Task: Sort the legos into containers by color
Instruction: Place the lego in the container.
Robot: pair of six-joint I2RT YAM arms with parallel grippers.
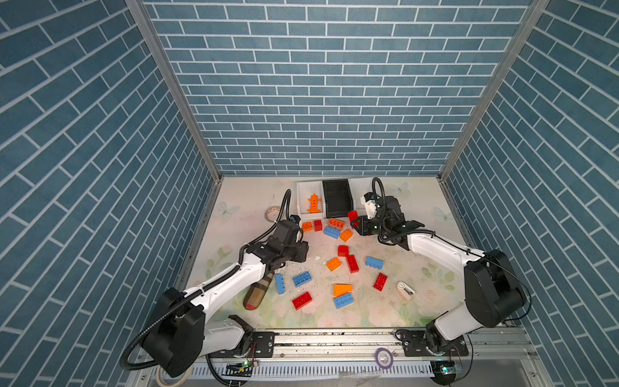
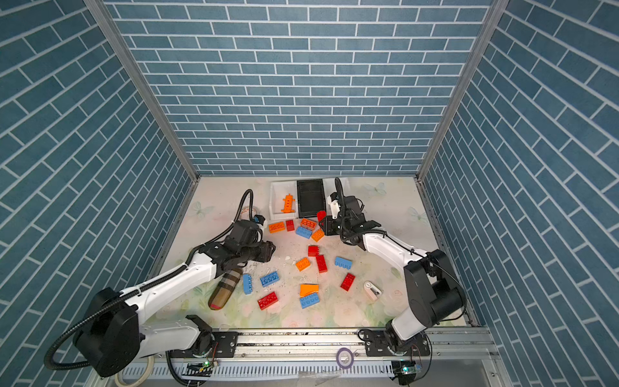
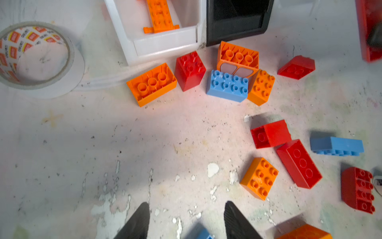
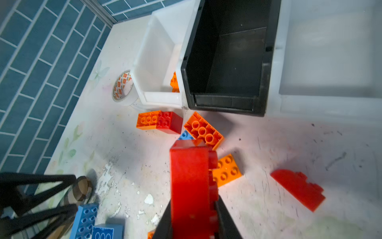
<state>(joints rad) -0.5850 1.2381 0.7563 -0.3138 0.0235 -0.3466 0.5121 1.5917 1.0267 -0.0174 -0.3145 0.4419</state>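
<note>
Two white bins point(image 1: 304, 193) are set flanking the black bin point(image 1: 336, 201), and in the one on its left-arm side a long orange piece point(image 1: 314, 203) is laid parallel to the black bin's side walls. Just before the black bin's front, a red brick point(image 4: 189, 182) is pinched by the right gripper point(image 4: 193, 201), its long axis aimed at that bin. Farther out, the left gripper point(image 3: 187, 219) is held with fingers spread apart.

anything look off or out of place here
Three non-bricks sit among the legos: a brown plaid pouch lying with one end under the left arm, a tape roll near the white bin, and a small white gadget. The table's printed surface is also flaking in white chips.
</note>
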